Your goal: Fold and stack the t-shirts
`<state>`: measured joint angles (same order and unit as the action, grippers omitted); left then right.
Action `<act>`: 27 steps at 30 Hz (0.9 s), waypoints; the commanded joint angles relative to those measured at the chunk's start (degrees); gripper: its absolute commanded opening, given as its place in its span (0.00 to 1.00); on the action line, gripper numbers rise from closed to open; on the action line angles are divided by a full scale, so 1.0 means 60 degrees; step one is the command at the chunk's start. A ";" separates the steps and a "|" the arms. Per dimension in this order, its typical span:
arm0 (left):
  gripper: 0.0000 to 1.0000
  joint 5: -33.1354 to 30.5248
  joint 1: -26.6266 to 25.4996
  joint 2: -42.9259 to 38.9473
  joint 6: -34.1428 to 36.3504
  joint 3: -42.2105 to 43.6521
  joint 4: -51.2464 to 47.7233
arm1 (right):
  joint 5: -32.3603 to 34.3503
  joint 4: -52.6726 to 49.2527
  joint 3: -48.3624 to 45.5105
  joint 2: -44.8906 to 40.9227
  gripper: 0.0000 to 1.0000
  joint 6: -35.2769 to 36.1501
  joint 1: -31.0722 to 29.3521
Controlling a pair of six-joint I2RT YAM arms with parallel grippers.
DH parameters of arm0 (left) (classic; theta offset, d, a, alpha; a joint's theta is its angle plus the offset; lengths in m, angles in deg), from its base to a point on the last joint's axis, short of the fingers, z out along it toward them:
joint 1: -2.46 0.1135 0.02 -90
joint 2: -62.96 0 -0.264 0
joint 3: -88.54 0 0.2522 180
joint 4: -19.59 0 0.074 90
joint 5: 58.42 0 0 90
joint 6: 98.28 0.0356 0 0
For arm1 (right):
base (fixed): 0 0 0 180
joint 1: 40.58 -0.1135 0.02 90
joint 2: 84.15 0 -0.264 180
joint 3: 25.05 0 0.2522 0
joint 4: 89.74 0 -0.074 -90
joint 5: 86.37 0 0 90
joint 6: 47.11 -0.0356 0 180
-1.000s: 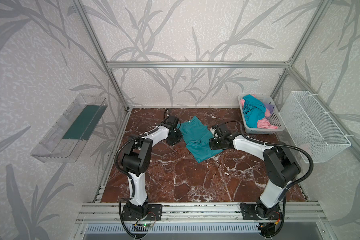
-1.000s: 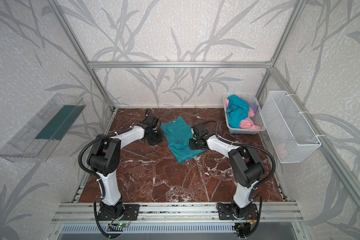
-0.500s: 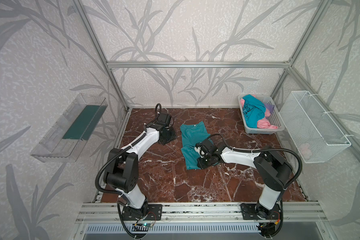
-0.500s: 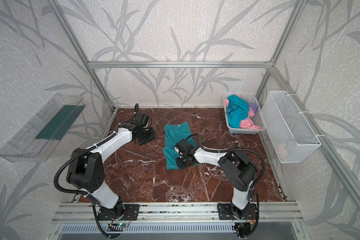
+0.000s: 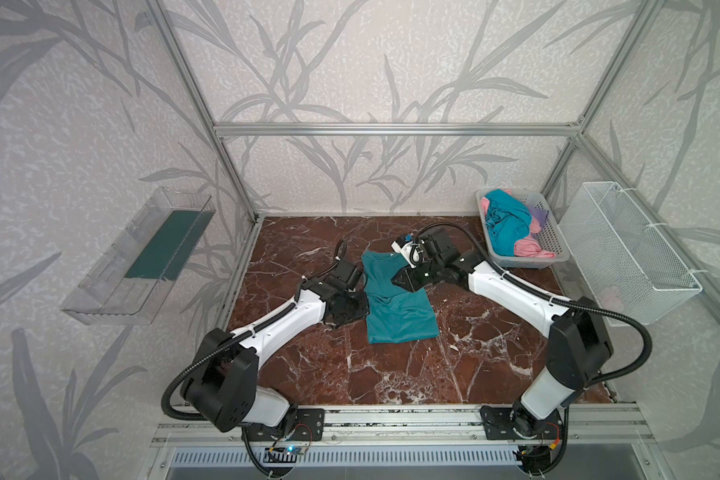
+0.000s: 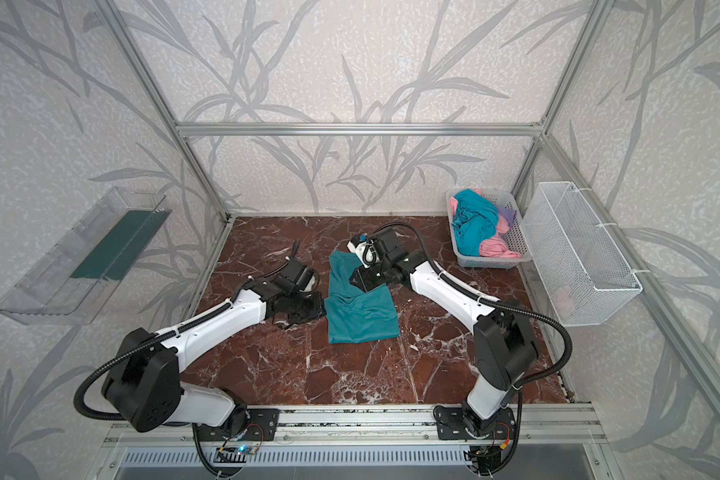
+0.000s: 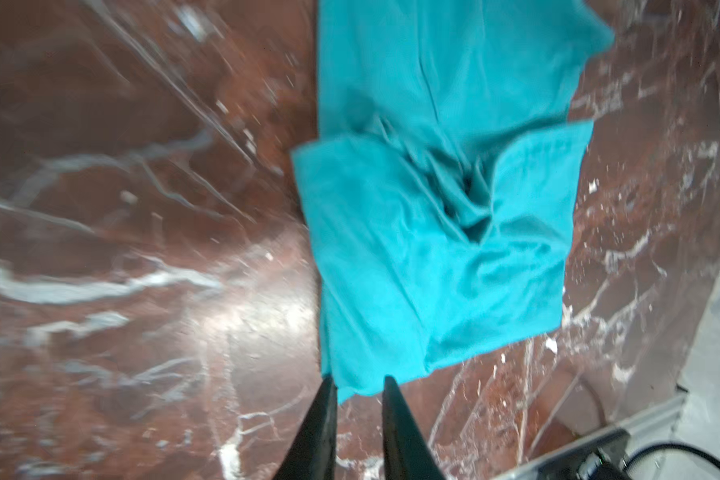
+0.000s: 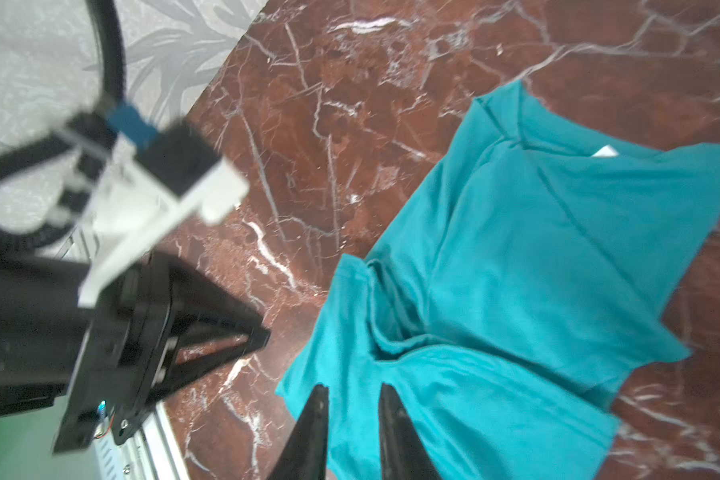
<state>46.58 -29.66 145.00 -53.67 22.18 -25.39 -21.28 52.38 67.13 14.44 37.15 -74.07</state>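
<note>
Two grippers, both mine, sit at one teal short-sleeved jersey t-shirt (image 5: pixel 400 316) lying on the red-brown marble tabletop (image 5: pixel 391 374). The shirt is near the table's middle, collar end toward the back wall and lower end toward the front rail. Its lower part is turned up over the body, leaving creases across the middle (image 7: pixel 433 249). A small white label (image 8: pixel 604 151) shows inside the neckline.

My left gripper (image 7: pixel 356 380) is low at the shirt's left edge (image 6: pixel 319 309). Its black fingers (image 7: pixel 316 424) are parted by a narrow gap, with a corner of cloth showing beyond the tips but nothing pinched. My right gripper (image 8: pixel 352 386) hangs over the shirt's right side (image 5: pixel 395 280). Its fingers (image 8: pixel 395 432) are also slightly apart, with teal fabric visible through the gap and nothing grasped.

More shirts are heaped in the grey perforated plastic basket (image 5: pixel 516 262) at the back right corner: a crumpled teal t-shirt (image 5: pixel 506 224), a pink t-shirt (image 5: pixel 531 247) and a lilac t-shirt (image 5: pixel 539 214).
</note>
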 commanded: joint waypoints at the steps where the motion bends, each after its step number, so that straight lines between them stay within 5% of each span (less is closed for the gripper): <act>1: 0.23 0.0483 -0.0301 0.0030 -0.1126 0.0674 0.1271 | -0.0449 -0.1229 0.0355 0.1163 0.26 0.1513 -0.0008; 12: 0.22 0.0506 -0.0477 0.0954 -0.2475 0.1765 0.2759 | 0.0298 -0.1940 0.1304 0.2768 0.51 0.3178 -0.0004; 27: 0.19 0.0363 -0.0345 0.1406 -0.2197 0.1231 0.1516 | -0.0208 -0.1839 0.1812 0.3598 0.55 0.3678 -0.0130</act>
<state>49.64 -32.17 152.38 -66.82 31.10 -12.78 -20.49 42.44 77.01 33.56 57.78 -74.46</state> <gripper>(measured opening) 0.192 0.551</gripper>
